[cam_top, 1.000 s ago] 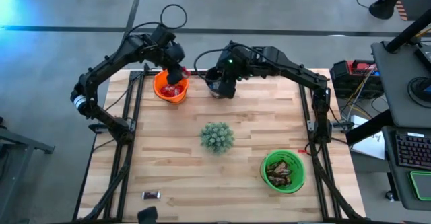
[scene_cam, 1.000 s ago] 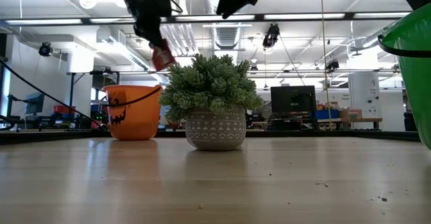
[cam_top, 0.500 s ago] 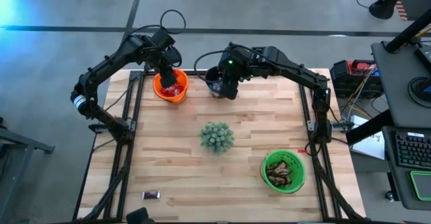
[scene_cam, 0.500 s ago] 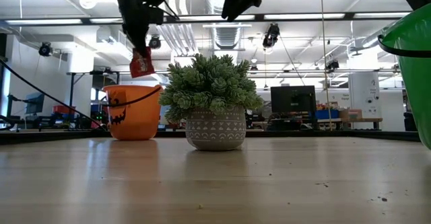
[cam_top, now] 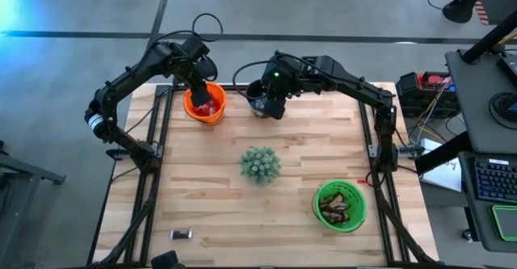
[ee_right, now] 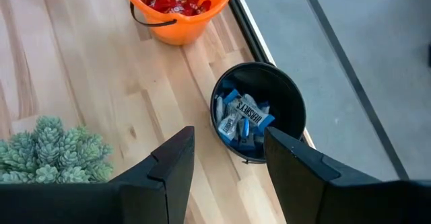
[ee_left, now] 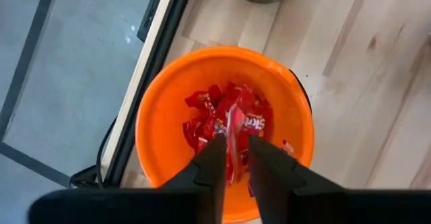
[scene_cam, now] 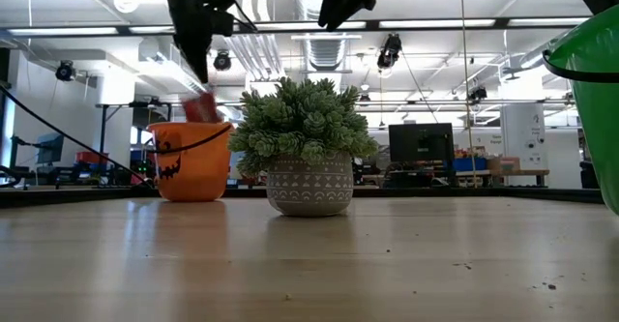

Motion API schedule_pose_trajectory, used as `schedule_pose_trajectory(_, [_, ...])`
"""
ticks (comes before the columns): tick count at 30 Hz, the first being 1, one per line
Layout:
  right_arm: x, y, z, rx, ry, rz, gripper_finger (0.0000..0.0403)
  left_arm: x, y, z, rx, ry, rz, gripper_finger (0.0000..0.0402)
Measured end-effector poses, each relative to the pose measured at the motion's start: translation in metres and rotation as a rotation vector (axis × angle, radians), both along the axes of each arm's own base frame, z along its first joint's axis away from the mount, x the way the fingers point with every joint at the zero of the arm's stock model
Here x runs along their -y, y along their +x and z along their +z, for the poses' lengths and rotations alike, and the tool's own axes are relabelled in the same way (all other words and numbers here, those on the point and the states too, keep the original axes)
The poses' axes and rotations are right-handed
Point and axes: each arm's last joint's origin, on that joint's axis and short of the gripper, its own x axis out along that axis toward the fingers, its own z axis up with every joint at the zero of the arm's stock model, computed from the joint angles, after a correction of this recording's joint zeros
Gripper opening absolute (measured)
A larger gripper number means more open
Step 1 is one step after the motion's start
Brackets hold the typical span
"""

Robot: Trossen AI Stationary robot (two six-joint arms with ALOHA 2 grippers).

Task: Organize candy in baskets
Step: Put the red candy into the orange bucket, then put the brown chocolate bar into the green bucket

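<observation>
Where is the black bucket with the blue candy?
In the high view the black bucket stands at the table's far edge, just right of the orange bucket, under the right claw.

Worktop (cam_top: 299,152) from above: two buckets at the far edge, left bucket (cam_top: 204,104) and middle bucket (cam_top: 258,99) side by side, each holding candy. Plant (cam_top: 259,164) near the centre. Third bucket (cam_top: 340,206) at the near right, holding candy. One loose candy bar (cam_top: 181,234) at the near left.
</observation>
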Motion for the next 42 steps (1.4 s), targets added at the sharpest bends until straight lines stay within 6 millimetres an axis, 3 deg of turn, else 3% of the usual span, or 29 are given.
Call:
schedule_pose_trajectory(9, [0.0,0.0,0.0,0.001,0.003,-0.004,0.0164,0.002,-0.003,-0.001,-0.029,-0.028,-0.001,0.0121])
schedule_pose_trajectory(17, [0.0,0.0,0.0,-0.004,-0.006,0.009,0.0166,0.019,-0.006,-0.004,-0.077,-0.167,-0.026,0.0131])
schedule_pose_trajectory(29, [-0.001,-0.005,-0.004,-0.071,0.003,0.021,0.0165,0.077,-0.003,0.002,-0.053,-0.225,-0.164,0.013])
schedule_pose_trajectory(36, [-0.003,-0.01,-0.007,-0.12,0.039,-0.011,0.0163,0.114,-0.025,0.012,0.02,-0.234,-0.182,0.013])
schedule_pose_trajectory(42, [-0.003,-0.01,-0.007,-0.092,0.081,-0.08,0.0162,0.145,-0.049,0.008,0.051,-0.257,-0.217,0.013])
